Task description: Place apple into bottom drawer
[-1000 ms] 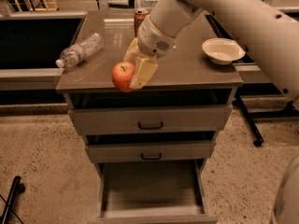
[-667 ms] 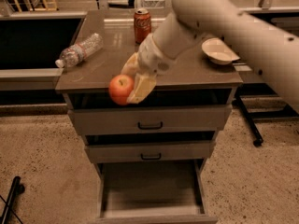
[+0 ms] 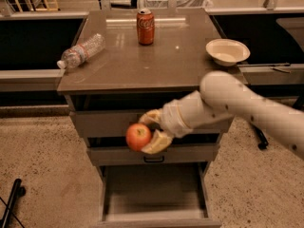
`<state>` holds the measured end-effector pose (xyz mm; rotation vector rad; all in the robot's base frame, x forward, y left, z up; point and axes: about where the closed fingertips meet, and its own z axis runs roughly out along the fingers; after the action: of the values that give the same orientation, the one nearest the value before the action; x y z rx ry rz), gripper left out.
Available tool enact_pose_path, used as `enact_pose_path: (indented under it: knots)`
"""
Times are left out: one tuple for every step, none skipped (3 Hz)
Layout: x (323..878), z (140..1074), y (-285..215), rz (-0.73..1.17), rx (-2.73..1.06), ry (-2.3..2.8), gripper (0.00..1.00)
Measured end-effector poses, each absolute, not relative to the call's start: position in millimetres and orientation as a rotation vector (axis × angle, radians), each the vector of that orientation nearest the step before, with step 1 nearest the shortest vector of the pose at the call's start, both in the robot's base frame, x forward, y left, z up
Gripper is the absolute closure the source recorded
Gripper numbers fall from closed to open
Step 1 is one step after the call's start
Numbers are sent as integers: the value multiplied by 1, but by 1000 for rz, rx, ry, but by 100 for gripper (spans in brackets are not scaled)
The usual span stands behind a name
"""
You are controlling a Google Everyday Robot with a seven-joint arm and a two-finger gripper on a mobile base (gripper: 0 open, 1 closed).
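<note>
The orange-red apple is held in my gripper, whose pale fingers close on it from the right. It hangs in front of the two upper drawer fronts, above the left part of the bottom drawer. That drawer is pulled out and its pale wooden floor shows bare. My white arm reaches in from the right.
On the cabinet top stand a red soda can, a plastic bottle lying on its side at the left edge, and a white bowl at the right. The middle drawer's black handle sits below the apple.
My gripper has carried the apple down from the cabinet top's front edge to in front of the upper drawers. The arm now reaches low across the cabinet front.
</note>
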<state>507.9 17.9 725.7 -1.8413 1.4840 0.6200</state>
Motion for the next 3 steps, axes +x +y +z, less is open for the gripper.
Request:
enact_pose_path:
  knots:
    - [497,691,-3,608,-1778,1561,100]
    - [500,666,-9,616,-1767,1619,100]
    - [484,579,-37,629,-1660,1661,100]
